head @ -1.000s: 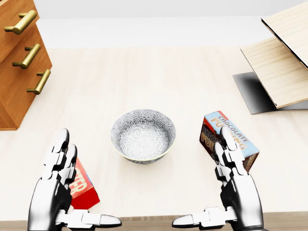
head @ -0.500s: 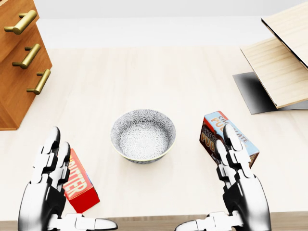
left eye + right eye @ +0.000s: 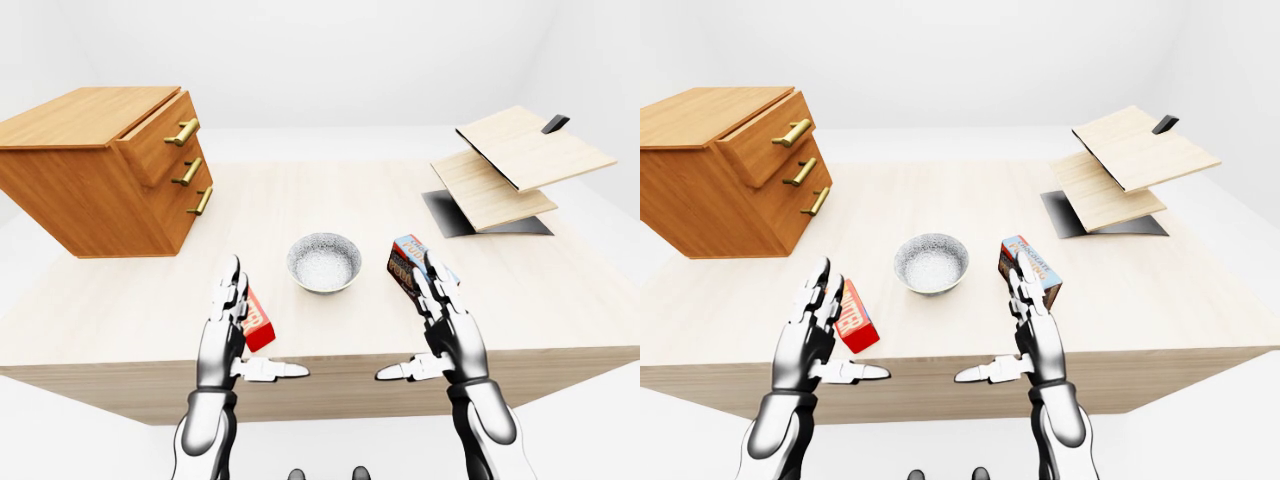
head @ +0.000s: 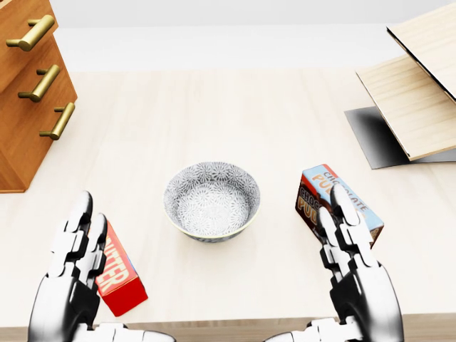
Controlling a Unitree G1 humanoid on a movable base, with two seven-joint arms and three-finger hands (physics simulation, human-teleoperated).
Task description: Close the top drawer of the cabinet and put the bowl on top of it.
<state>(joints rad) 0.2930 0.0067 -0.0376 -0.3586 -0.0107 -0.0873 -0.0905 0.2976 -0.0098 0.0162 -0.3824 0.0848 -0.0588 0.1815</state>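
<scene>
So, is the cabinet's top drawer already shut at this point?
No, the top drawer juts out from the face of the cabinet, plainly pulled partway open.

Grey-and-white floral bowl (image 4: 211,201); orange-brown wooden cabinet (image 3: 100,170) with brass handles (image 4: 44,83); pale wood-grain table (image 4: 214,114); red butter box (image 4: 120,276), white lettering; blue-and-brown pudding box (image 4: 322,187); light wooden rack (image 3: 525,150), black base (image 4: 367,132).

Upright patterned bowl (image 4: 211,201) right of wooden cabinet (image 3: 90,190), top drawer (image 3: 158,138) ajar
</scene>
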